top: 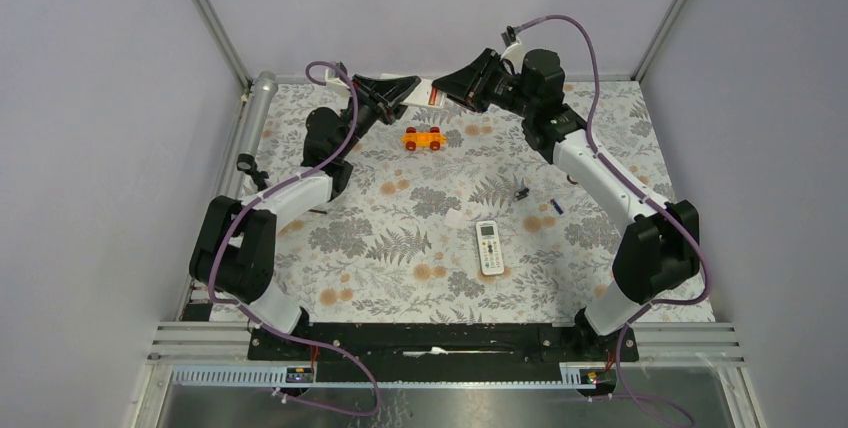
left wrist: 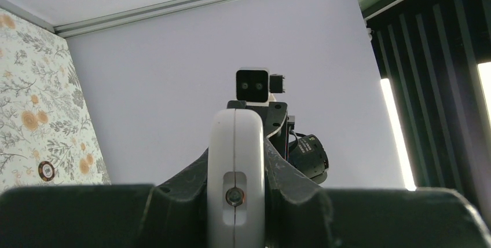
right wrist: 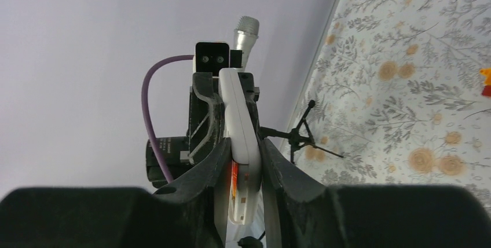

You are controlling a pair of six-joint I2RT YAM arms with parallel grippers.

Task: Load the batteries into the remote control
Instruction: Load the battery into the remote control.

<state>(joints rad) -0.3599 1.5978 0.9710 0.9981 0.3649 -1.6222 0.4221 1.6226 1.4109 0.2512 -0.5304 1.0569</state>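
The remote control (top: pixel 426 91) is held in the air over the far edge of the table, stretched between both grippers. My left gripper (top: pixel 398 90) is shut on its left end, which shows edge-on as a white rounded rim (left wrist: pixel 235 161) between the dark fingers. My right gripper (right wrist: pixel 241 156) is closed against the other end of the remote control (right wrist: pixel 237 115), with both fingers touching its sides. A red battery (right wrist: pixel 234 174) sits in the open compartment there. Another battery (top: pixel 557 205), tiny and bluish, lies on the table at the right.
A white remote with a pale green screen (top: pixel 489 246) lies mid-table, with a tiny black piece (top: pixel 521 192) beyond it. An orange toy car (top: pixel 423 138) sits just below the held remote. A silver microphone (top: pixel 257 108) and a small black tripod (right wrist: pixel 301 135) are at the far left edge.
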